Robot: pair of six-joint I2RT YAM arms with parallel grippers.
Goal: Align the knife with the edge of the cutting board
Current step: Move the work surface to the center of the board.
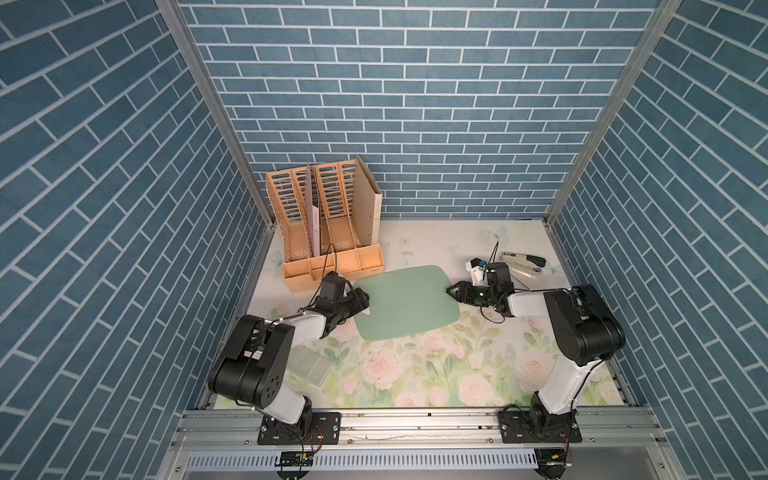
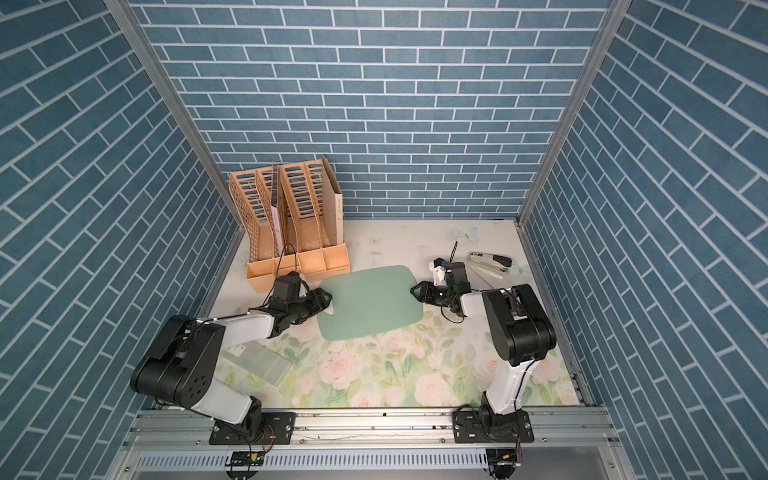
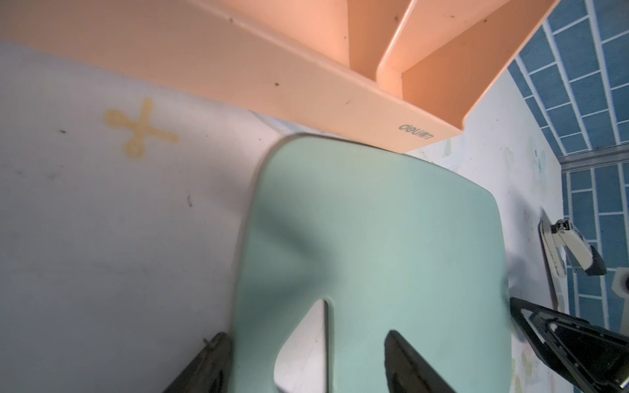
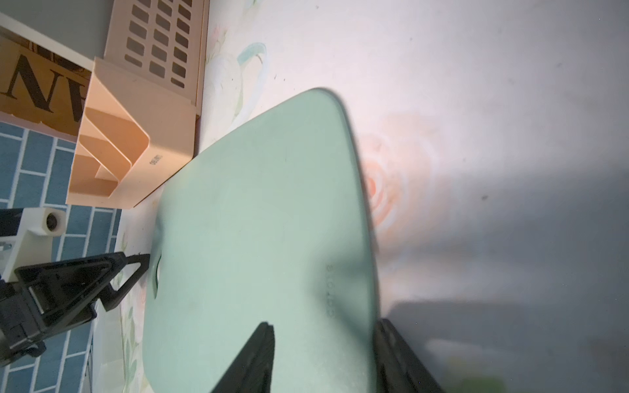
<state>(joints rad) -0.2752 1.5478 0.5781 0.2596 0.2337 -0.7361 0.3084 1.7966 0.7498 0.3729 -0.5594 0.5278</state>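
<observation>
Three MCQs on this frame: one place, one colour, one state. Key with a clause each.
1. The cutting board is: A. pale green; B. orange; C. black.
2. The stapler lies: A. on the board; B. at the far right, beyond the right claw; C. in the organiser.
3. The left claw: A. holds the stapler; B. hangs shut above the organiser; C. has the board's holed edge between its fingers.
Key: 1 A, it reads pale green in every view. 2 B, both top views show it past the right claw. 3 C, the left wrist view shows a finger on each side of that edge.
</observation>
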